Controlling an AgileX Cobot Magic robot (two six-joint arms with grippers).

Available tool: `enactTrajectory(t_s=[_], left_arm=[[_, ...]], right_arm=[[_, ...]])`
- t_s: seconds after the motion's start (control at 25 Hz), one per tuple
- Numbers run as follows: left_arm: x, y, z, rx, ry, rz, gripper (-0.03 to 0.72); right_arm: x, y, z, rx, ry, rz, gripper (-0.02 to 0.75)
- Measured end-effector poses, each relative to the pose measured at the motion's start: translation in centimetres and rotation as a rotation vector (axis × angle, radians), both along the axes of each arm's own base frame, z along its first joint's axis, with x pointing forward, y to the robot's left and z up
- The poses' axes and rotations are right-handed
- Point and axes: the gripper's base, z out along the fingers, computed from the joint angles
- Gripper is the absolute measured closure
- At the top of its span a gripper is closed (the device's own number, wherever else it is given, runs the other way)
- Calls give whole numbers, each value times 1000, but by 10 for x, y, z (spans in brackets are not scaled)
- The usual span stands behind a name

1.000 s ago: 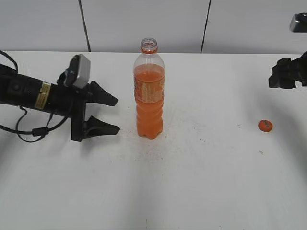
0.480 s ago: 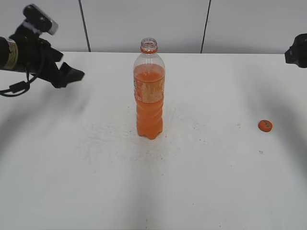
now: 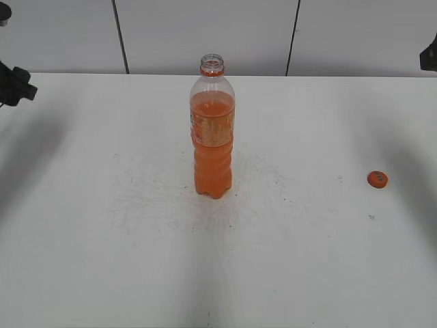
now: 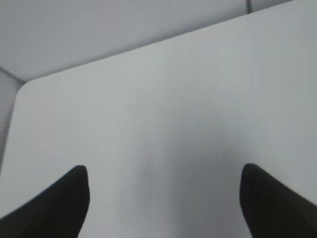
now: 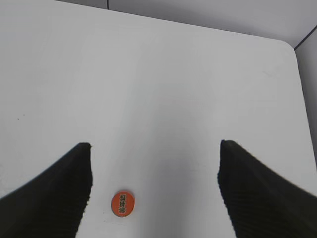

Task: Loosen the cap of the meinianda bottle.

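The meinianda bottle (image 3: 213, 133) stands upright mid-table with orange liquid, an orange-yellow label and an open neck with an orange ring. The cap (image 3: 377, 179) lies flat on the table far to the bottle's right; it also shows in the right wrist view (image 5: 122, 203), printed side up. My left gripper (image 4: 163, 176) is open and empty over bare table near the far left edge; only a tip of that arm (image 3: 15, 82) shows in the exterior view. My right gripper (image 5: 156, 148) is open and empty, high above the cap.
The white table (image 3: 287, 260) has faint scuff marks around the bottle. A grey panelled wall (image 3: 205, 34) runs behind the table's far edge. The table's rounded corners show in the left wrist view (image 4: 27, 87) and the right wrist view (image 5: 287, 47).
Both arms have pulled back and up, the left to the far left edge and the right almost out at the upper right. Bottle and cap have not moved.
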Motion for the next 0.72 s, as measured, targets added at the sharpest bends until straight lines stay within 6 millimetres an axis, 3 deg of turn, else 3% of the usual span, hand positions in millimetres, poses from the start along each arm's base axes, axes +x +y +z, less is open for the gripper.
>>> enactTrajectory(t_s=[0.08, 0.28, 0.72], left_arm=[[-7, 4, -1, 68, 87, -3, 124], [-28, 3, -1, -9, 283, 57, 124], [-77, -6, 44, -210, 513, 150, 125]], right_arm=[[-2, 0, 3, 0, -4, -1, 142], [-11, 0, 7, 13, 27, -10, 142], [-40, 2, -2, 71, 428, -45, 142]])
